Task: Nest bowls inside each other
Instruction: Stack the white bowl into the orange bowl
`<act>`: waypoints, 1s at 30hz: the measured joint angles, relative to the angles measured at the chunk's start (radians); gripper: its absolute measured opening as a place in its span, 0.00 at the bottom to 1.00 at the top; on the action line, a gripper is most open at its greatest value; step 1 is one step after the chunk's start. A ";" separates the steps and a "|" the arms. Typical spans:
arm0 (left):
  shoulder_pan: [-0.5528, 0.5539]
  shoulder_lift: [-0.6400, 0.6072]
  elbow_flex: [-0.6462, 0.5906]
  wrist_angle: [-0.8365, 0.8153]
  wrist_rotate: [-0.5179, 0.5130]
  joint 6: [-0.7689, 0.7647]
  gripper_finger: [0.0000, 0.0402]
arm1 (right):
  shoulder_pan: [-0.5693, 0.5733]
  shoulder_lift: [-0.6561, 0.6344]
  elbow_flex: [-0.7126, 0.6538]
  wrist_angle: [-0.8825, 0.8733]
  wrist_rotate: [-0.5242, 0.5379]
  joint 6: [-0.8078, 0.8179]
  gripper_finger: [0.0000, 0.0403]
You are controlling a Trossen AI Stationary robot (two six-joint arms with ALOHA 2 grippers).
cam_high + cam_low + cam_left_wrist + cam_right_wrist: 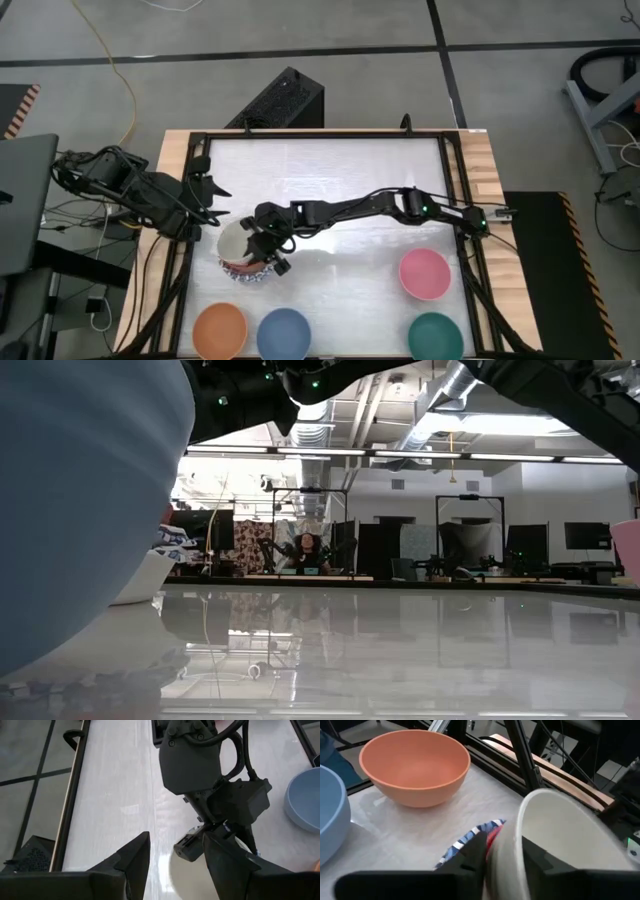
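Note:
A stack of bowls stands at the table's left. A blue-patterned bowl is at the bottom, a red bowl sits in it, and a beige bowl sits tilted on top. My right gripper reaches across the table to the stack. It stands open astride the beige bowl's rim, one finger inside and one outside. My left gripper hangs open and empty just left of the stack. Orange, blue, pink and green bowls stand apart on the table. My right gripper has one finger inside the beige bowl and the other outside its wall, at the rim. It comes in slanting down from the table's right. A sliver of red shows beside the outer finger; whether either finger touches the wall, I cannot tell.
The orange and blue bowls stand near the front edge just below the stack, with the pink and green ones at the front right. The table's middle and far half lie bare. A black frame rims the table. The blue bowl fills the low view's left.

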 joint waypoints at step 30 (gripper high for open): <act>0.000 -0.001 0.000 -0.008 -0.032 0.031 0.43 | 0.078 -0.062 0.051 -0.109 0.597 -0.109 0.05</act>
